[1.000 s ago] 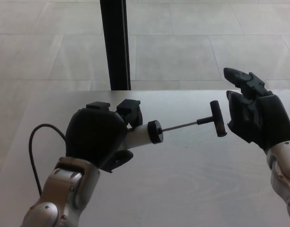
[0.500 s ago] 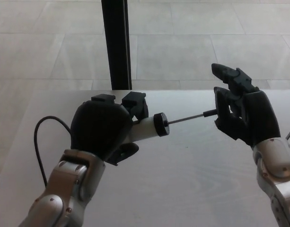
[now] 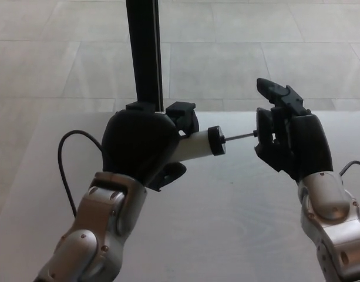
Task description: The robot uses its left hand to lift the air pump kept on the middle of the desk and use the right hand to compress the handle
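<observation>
Left hand (image 3: 138, 147): I see matte black, on a silver-grey forearm.
Right hand (image 3: 291, 141): black too, silver wrist.
Air pump (image 3: 197, 147): I read a cream-white barrel, black end cap, thin grey rod.
Desk (image 3: 226, 235): pale grey woodgrain.
Cable (image 3: 65, 167): black.

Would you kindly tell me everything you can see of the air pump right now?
The air pump is a pale cylinder with a black end cap and a thin metal rod running right. It lies roughly level, lifted above the desk. The left hand is wrapped round its barrel; the right hand covers the rod's far end, hiding the handle. Only a short length of rod shows.
</observation>
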Motion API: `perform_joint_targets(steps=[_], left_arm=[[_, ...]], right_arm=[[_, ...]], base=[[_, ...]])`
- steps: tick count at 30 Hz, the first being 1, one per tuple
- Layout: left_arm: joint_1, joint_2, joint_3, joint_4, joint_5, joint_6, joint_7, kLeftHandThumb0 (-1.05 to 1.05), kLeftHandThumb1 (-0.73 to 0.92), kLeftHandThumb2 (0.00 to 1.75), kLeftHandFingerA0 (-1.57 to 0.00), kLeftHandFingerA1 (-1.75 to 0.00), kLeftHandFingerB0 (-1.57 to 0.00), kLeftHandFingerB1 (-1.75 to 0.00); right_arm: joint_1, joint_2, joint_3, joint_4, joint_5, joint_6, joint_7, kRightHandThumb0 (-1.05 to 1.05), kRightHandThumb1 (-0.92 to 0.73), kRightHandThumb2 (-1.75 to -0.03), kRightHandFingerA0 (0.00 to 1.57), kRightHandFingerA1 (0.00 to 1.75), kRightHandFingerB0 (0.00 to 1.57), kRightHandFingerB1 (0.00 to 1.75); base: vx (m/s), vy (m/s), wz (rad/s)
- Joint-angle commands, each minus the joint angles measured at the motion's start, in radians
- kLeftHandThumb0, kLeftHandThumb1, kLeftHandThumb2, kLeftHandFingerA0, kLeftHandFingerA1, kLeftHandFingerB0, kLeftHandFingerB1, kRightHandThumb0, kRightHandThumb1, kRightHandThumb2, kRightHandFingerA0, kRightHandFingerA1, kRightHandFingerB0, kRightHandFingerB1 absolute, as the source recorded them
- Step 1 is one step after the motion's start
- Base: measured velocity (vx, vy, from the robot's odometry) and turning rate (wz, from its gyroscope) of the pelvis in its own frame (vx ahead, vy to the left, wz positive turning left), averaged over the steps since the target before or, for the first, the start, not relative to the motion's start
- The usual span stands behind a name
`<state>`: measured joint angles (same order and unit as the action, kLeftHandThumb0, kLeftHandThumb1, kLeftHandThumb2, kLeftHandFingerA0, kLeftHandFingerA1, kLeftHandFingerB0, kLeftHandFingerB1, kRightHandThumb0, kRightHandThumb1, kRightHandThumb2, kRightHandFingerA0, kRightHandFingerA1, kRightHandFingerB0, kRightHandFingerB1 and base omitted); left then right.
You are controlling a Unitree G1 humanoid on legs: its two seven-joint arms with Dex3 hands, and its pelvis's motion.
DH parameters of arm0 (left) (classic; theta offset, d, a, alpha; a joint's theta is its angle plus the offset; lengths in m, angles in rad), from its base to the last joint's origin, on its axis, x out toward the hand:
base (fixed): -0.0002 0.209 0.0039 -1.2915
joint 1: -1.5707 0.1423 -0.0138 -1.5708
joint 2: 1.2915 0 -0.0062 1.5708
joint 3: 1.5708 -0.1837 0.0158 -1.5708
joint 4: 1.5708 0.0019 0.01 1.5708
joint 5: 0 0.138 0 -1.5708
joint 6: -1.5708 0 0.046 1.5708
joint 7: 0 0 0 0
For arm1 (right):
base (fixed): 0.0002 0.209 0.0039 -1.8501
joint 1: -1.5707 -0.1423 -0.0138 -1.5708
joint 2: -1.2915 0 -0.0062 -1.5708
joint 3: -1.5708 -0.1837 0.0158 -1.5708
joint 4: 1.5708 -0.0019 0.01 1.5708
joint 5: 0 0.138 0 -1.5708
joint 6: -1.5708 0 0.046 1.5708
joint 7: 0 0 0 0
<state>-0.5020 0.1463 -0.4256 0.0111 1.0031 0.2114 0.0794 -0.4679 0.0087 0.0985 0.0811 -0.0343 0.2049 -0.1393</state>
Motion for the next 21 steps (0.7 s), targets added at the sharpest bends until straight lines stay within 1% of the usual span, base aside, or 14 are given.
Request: perform_joint_targets(steps=[1, 4, 5, 8, 9, 10, 12, 13, 14, 16, 17, 19, 20, 21], left_arm=[[-0.036, -0.015, -0.015, 0.035, 0.056, 0.071, -0.01, -0.18, 0.56, 0.95, -0.93, -1.3, -0.84, -0.89], [-0.054, -0.012, -0.018, 0.049, 0.06, 0.075, -0.014, -0.22, 0.61, 0.85, -0.91, -1.37, -0.82, -0.94], [-0.058, -0.012, -0.021, 0.053, 0.066, 0.078, -0.01, -0.26, 0.66, 0.78, -0.87, -1.6, -0.79, -1.13], [-0.078, -0.008, -0.028, 0.078, 0.074, 0.074, 0.009, -0.23, 0.66, 0.78, -0.88, -1.59, -0.82, -1.16], [-0.091, -0.012, -0.032, 0.091, 0.078, 0.077, 0.014, -0.24, 0.6, 0.88, -0.94, -1.62, -0.82, -1.13], [-0.096, -0.016, -0.032, 0.098, 0.074, 0.077, 0.015, -0.25, 0.63, 0.88, -0.91, -1.55, -0.83, -0.98], [-0.103, -0.018, -0.034, 0.108, 0.075, 0.079, 0.02, -0.29, 0.68, 0.8, -0.9, -1.61, -0.8, -1.11], [-0.108, -0.023, -0.032, 0.112, 0.07, 0.087, 0.01, -0.33, 0.74, 0.76, -0.9, -1.49, -0.81, -1.01], [-0.12, -0.035, -0.03, 0.126, 0.062, 0.098, -0.001, -0.35, 0.75, 0.74, -0.92, -1.62, -0.79, -1.19], [-0.129, -0.037, -0.031, 0.137, 0.06, 0.095, 0.002, -0.32, 0.74, 0.76, -0.95, -1.67, -0.8, -1.21], [-0.146, -0.04, -0.036, 0.151, 0.067, 0.098, 0.002, -0.32, 0.72, 0.73, -0.96, -1.43, -0.85, -1.05], [-0.177, -0.046, -0.048, 0.169, 0.085, 0.115, -0.011, -0.38, 0.72, 0.67, -0.95, -1.35, -0.86, -0.97], [-0.195, -0.047, -0.054, 0.171, 0.095, 0.128, -0.03, -0.38, 0.72, 0.67, -0.95, -1.35, -0.86, -0.97], [-0.212, -0.043, -0.061, 0.168, 0.102, 0.138, -0.066, -0.37, 0.67, 0.67, -0.93, -1.46, -0.84, -1.01]], right_arm=[[-0.009, 0.01, 0.02, -0.042, -0.058, 0.011, -0.018, -0.87, -0.92, -0.77, 0.19, 0.42, 0.14, 0.36], [-0.01, 0.019, 0.024, -0.066, -0.069, 0.026, -0.026, -0.88, -0.92, -0.79, 0.19, 0.43, 0.14, 0.38], [-0.01, 0.023, 0.025, -0.072, -0.074, 0.028, -0.028, -0.89, -0.92, -0.79, 0.18, 0.43, 0.13, 0.38], [-0.015, 0.034, 0.034, -0.106, -0.086, 0.046, -0.029, -0.94, -0.92, -0.8, 0.14, 0.44, 0.11, 0.37], [-0.018, 0.032, 0.047, -0.125, -0.101, 0.046, -0.026, -0.37, -0.47, -1.12, 0.0, 0.51, 0.0, 0.5], [-0.02, 0.035, 0.051, -0.14, -0.101, 0.064, -0.021, -0.37, -0.47, -1.12, 0.0, 0.51, 0.0, 0.5], [-0.022, 0.033, 0.058, -0.152, -0.103, 0.076, -0.011, -0.37, -0.47, -1.12, 0.0, 0.51, 0.0, 0.5], [-0.023, 0.033, 0.061, -0.157, -0.103, 0.079, -0.006, -0.95, -0.92, -0.82, 0.12, 0.45, 0.08, 0.36], [-0.027, 0.03, 0.069, -0.167, -0.107, 0.088, 0.004, -0.96, -0.87, -1.26, 0.13, 0.55, 0.0, 0.4], [-0.029, 0.024, 0.073, -0.171, -0.11, 0.092, 0.015, -0.83, -0.79, -1.23, 0.03, 0.51, 0.02, 0.4], [-0.033, 0.016, 0.077, -0.177, -0.111, 0.104, 0.026, -0.98, -0.92, -0.82, 0.05, 0.47, 0.09, 0.33], [-0.038, 0.005, 0.083, -0.19, -0.118, 0.136, 0.043, -0.86, -0.77, -1.17, 0.03, 0.51, 0.05, 0.35], [-0.04, 0.001, 0.088, -0.194, -0.122, 0.151, 0.05, -0.86, -0.77, -1.17, 0.03, 0.51, 0.05, 0.35], [-0.039, 0.005, 0.083, -0.195, -0.109, 0.161, 0.059, -0.95, -0.91, -0.84, 0.03, 0.42, 0.08, 0.31]], base=[[0.0, 0.0, 0.0], [0.0, 0.0, 0.0], [0.0, 0.0, 0.0], [0.0, 0.0, 0.0], [0.0, 0.0, 0.0], [0.0, 0.0, 0.0], [0.0, 0.0, 0.0], [0.0, 0.0, 0.0], [0.0, 0.0, 0.0], [0.0, 0.0, 0.0], [0.0, 0.0, 0.0], [0.0, 0.0, 0.0], [0.0, 0.0, 0.0], [0.0, 0.0, 0.0]])
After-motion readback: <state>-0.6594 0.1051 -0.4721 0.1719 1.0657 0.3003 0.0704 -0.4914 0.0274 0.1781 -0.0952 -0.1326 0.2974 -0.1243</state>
